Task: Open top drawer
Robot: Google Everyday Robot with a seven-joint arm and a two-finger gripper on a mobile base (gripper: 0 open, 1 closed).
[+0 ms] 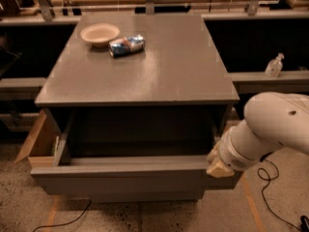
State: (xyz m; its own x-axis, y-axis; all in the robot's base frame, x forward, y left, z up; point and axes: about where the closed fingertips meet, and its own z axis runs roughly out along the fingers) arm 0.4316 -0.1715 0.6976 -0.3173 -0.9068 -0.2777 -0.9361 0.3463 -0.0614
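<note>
The top drawer point(120, 175) of the grey cabinet point(145, 66) stands pulled far out toward me, its deep grey box interior open and dark. Its wide grey front faces the floor side of the view. My gripper point(218, 164), at the end of the white arm point(270, 129), sits at the right end of the drawer front, against its top edge. The two narrower drawer fronts are mostly hidden below the open drawer.
A beige bowl point(99, 34) and a crushed blue can point(126, 45) lie on the cabinet top at the back left. A cardboard box point(36, 141) stands left of the cabinet. A sanitiser bottle point(273, 65) sits on the right ledge. Cables lie on the floor.
</note>
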